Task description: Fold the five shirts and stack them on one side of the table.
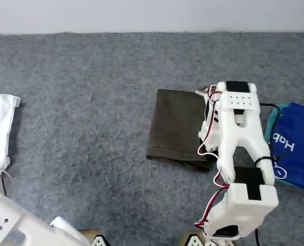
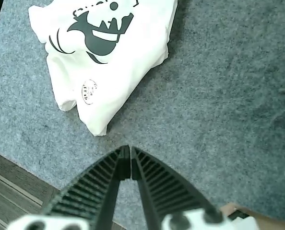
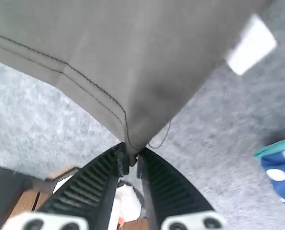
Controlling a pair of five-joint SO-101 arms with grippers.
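Overhead view of a grey felt-covered table [image 1: 90, 77] with two white robot arms. An olive shirt [image 1: 175, 128], already folded into a narrow rectangle, lies just right of the frame's centre. The right arm [image 1: 236, 138] stands over the shirt's right edge. In the right wrist view, the right gripper [image 3: 131, 160] is clenched on a hemmed corner of the olive shirt. The cloth fans out from the jaws, and a small white label [image 3: 250, 43] shows on it.

A blue shirt [image 1: 295, 148] lies at the right edge of the overhead frame, just beside the arm. A white shirt [image 1: 1, 128] with a black print lies at the left edge, well apart from the others. The left gripper [image 2: 130, 160] hangs above the table near the white shirt, jaws pressed together on nothing.

The olive shirt looks light, soft and limp. Held by one corner, it will likely droop and come unfolded. A hold on the doubled hem, or through all the folded layers, should be firmer than a pinch on a single layer. The felt may also drag on the cloth.
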